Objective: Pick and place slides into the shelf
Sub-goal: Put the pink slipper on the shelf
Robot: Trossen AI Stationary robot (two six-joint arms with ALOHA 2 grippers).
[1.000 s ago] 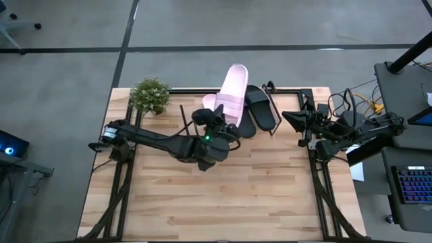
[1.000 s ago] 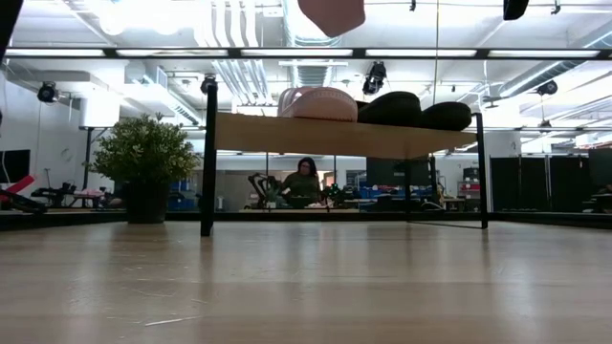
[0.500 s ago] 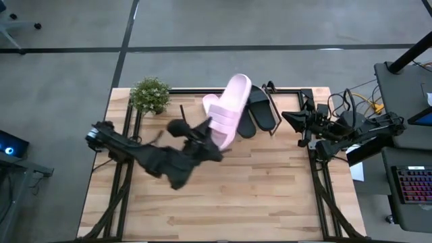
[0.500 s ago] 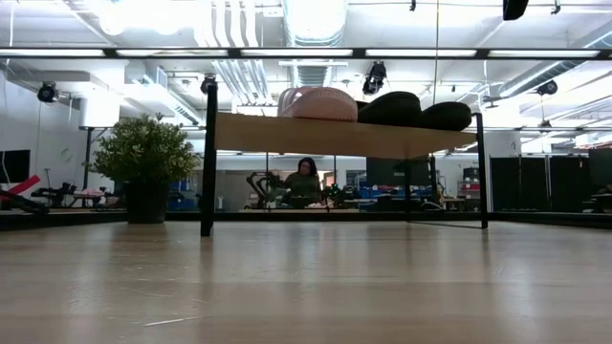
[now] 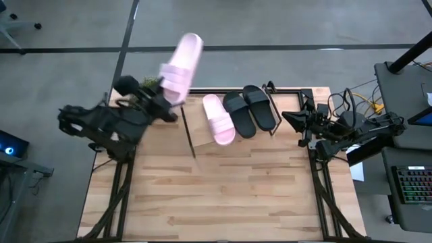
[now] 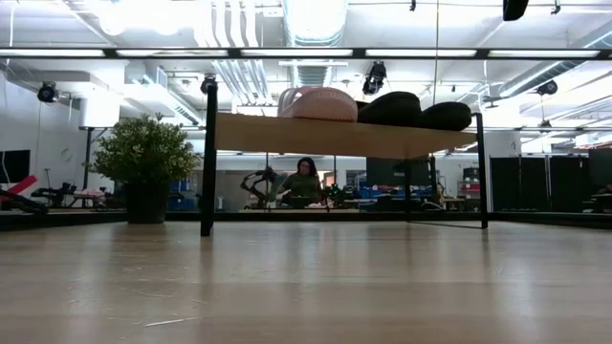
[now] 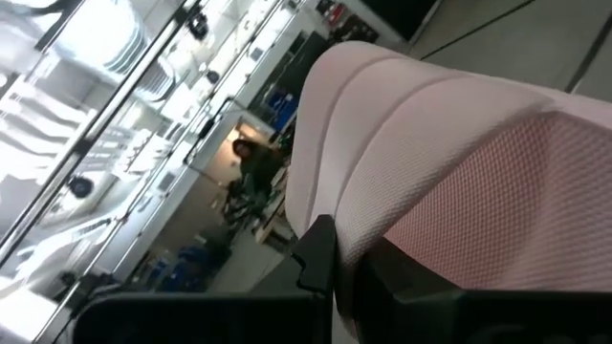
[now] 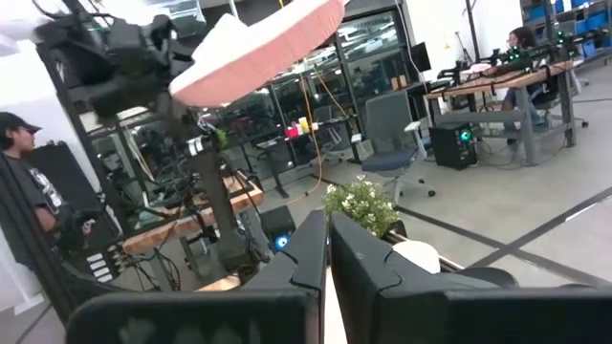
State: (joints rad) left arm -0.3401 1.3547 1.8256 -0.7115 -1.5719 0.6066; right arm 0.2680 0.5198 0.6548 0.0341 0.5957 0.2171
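Observation:
My left gripper (image 5: 166, 102) is raised above the table's far left corner, shut on a pale pink slide (image 5: 179, 65) that also shows in the right wrist view (image 8: 258, 38). The other pink slide (image 5: 218, 119) and two black slides (image 5: 238, 115) (image 5: 262, 106) lie side by side on the shelf (image 6: 335, 136), soles down on its slanted board. My right gripper (image 5: 287, 119) waits shut at the table's right edge. My left gripper pinches the pink slide between its two fingers at the end nearest the strap (image 7: 356, 241). The fingers lie about level, and the slide sticks out ahead of them along their line, past the table's far edge. It is lifted clear of the table and shelf.
A potted plant (image 5: 147, 82) stands at the far left corner, under my left gripper and the held slide. The shelf's black rod frame (image 5: 188, 132) stands along the far edge. The wooden table's near half (image 5: 223, 196) is bare. A person (image 6: 304, 182) sits in the room beyond.
My left gripper has swung from over the shelf toward the table's left and far edge, rising as it went. It has stayed shut on the pink slide. The slide has gone with it, from above the shelf's left part to above the plant.

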